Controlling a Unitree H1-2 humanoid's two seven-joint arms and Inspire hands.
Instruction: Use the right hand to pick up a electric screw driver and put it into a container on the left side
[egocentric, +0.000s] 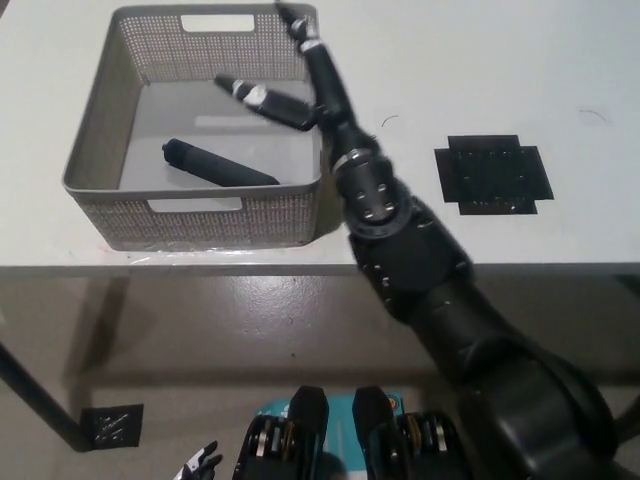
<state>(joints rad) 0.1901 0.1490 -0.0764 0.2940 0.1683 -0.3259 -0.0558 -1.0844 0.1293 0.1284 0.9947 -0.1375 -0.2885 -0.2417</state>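
Nothing is in my right hand (300, 75): its fingers are spread wide apart over the basket's (105, 200) right wall, which is how I would expect a hand to look once it has let go. One screwdriver (220, 165) lies flat on the basket floor, slanting toward the near right corner, so I judge the drop done. That basket sits at the tabletop's (480, 60) near left edge. Only my left hand's (200, 465) fingertips show, low at the picture's bottom; I cannot tell its pose.
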